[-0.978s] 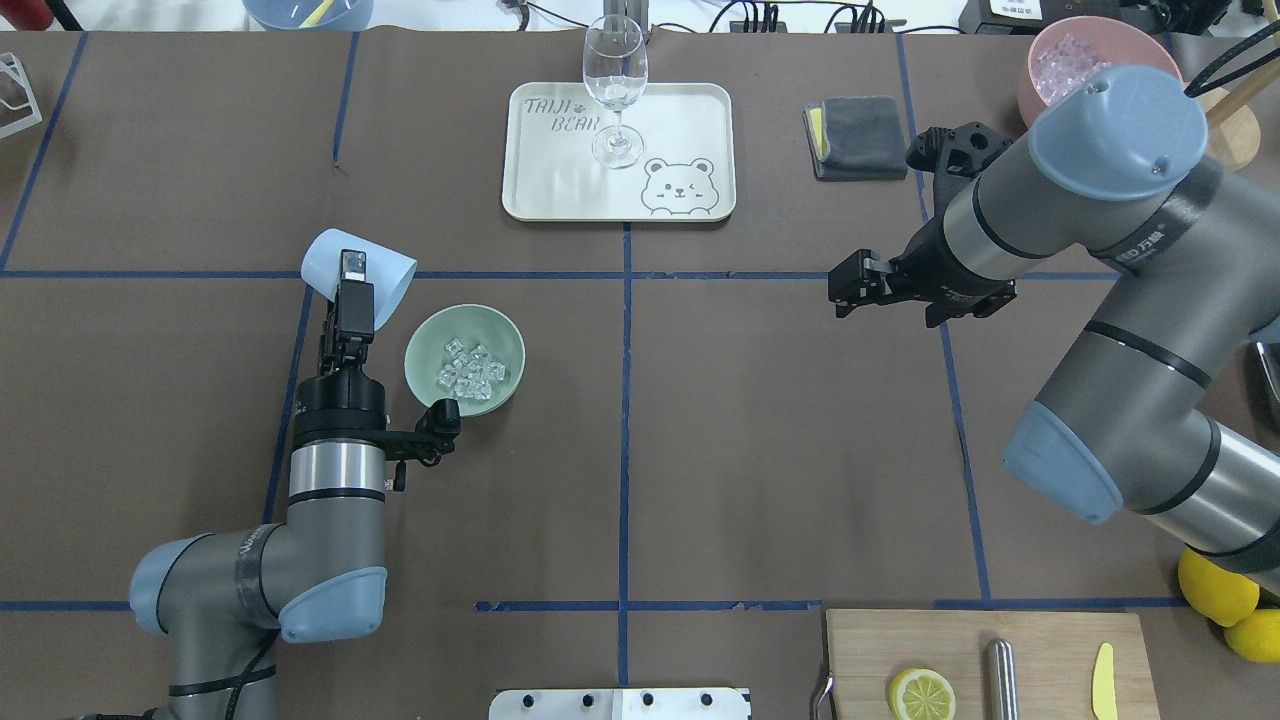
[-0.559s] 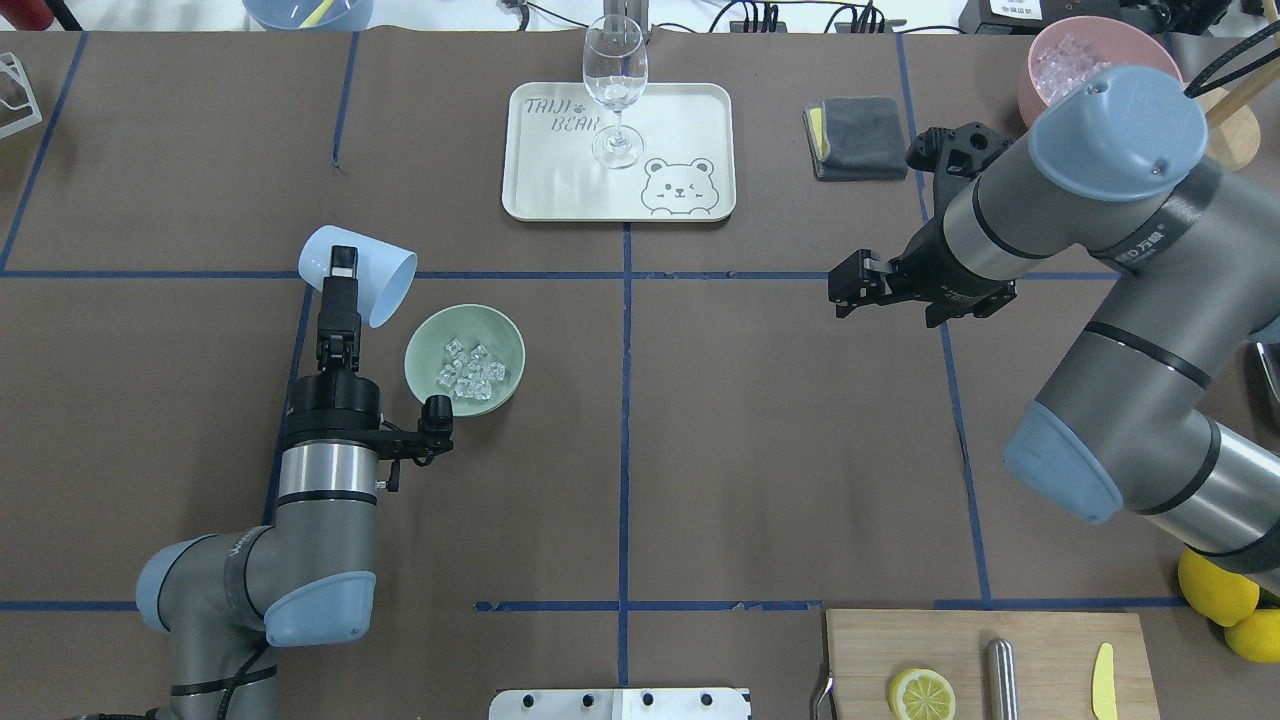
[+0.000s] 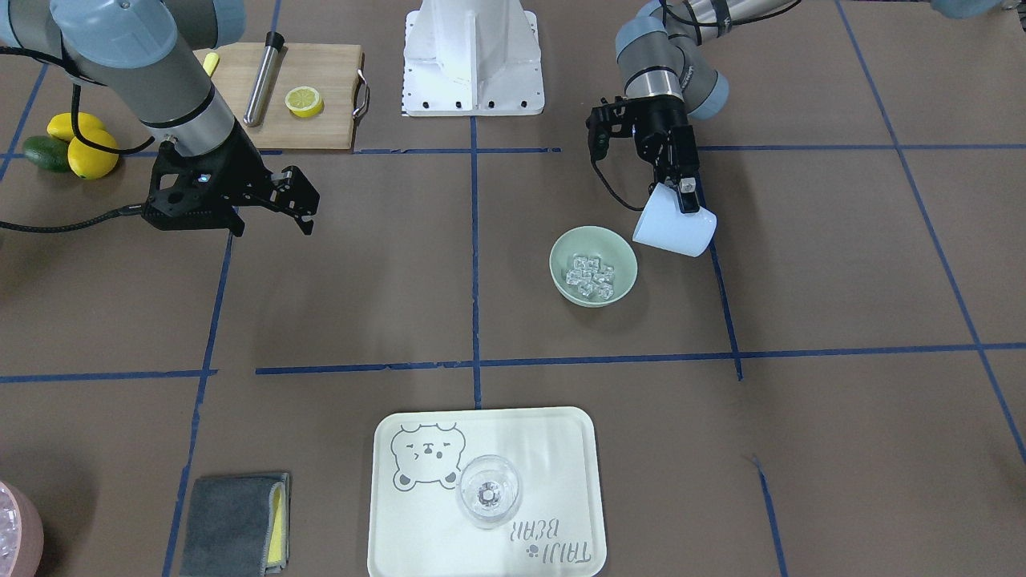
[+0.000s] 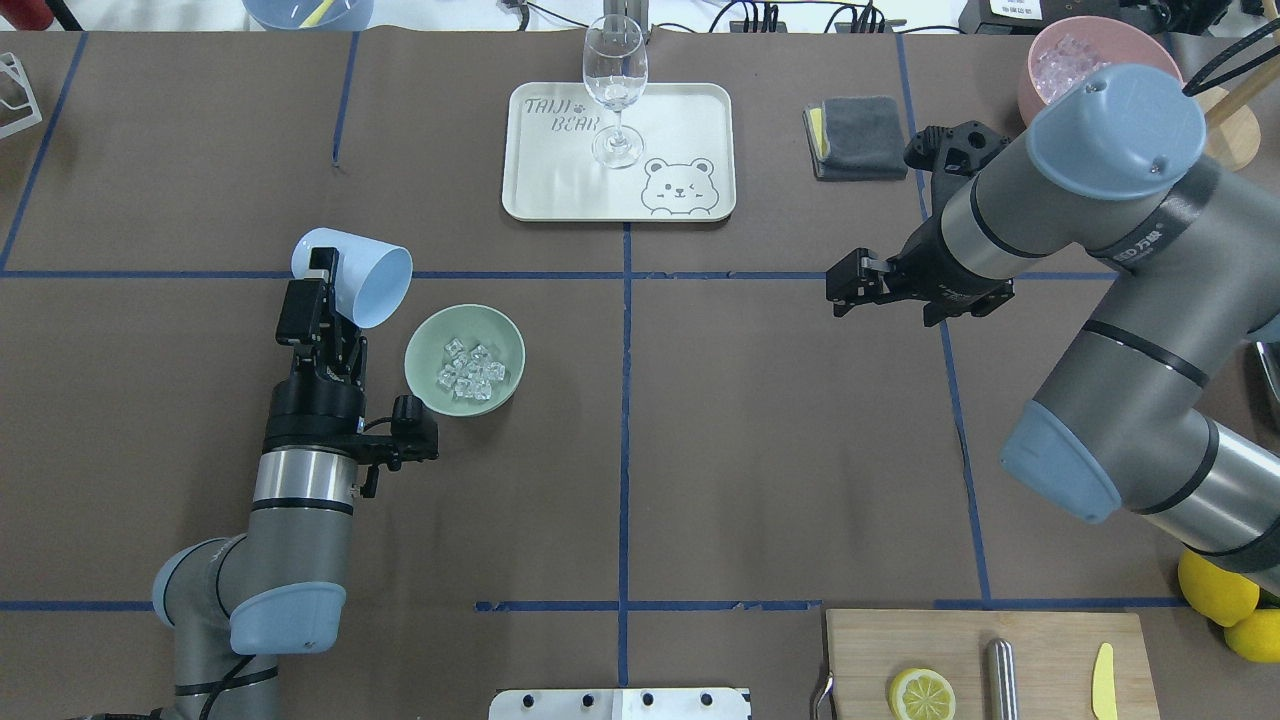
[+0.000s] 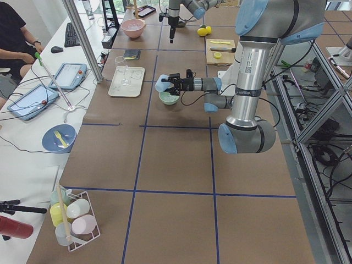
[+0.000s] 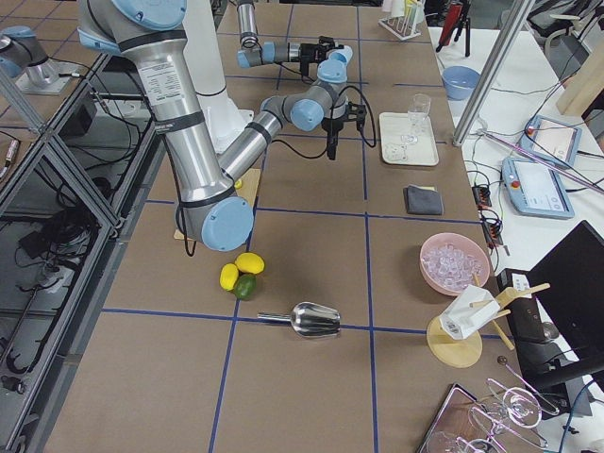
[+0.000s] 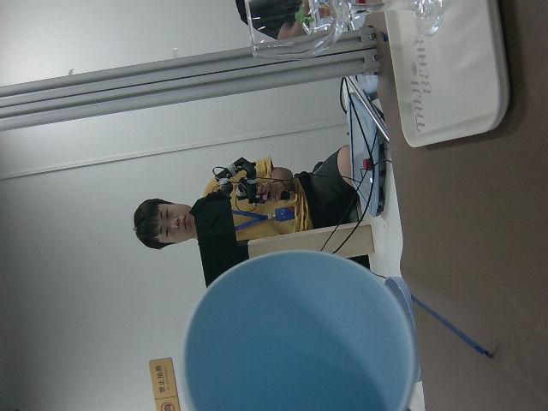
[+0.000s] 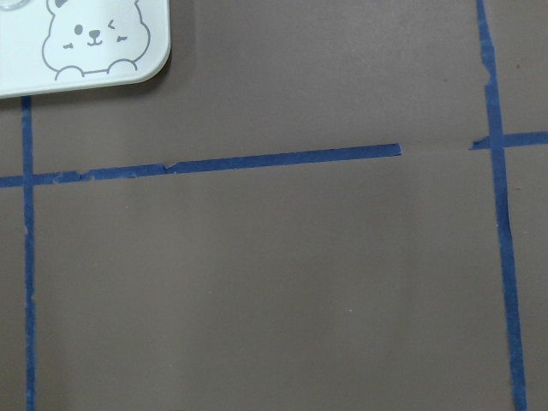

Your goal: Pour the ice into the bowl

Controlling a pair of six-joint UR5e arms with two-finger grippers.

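L gripper (image 4: 322, 278): fingertips partly hidden by the light blue cup (image 4: 358, 283) overhead. In the L wrist view the cup is cut by the bottom edge. Ice (image 4: 470, 372) is too clumped to count, and too small to see in the side views. Pink container (image 4: 1032, 75), far right, is half behind the R arm (image 4: 1090, 190). Lemons (image 4: 1215, 590), near right – partly under that arm, cut by the frame edge. Glass (image 7: 295, 26) – cropped at the top, L wrist view.

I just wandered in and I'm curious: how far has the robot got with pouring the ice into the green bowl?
Done, it seems: the ice lies in the bowl. In hand: the left hand holds a tilted blue cup beside the bowl; its inside looks empty. Left: probably just setting the cup down.
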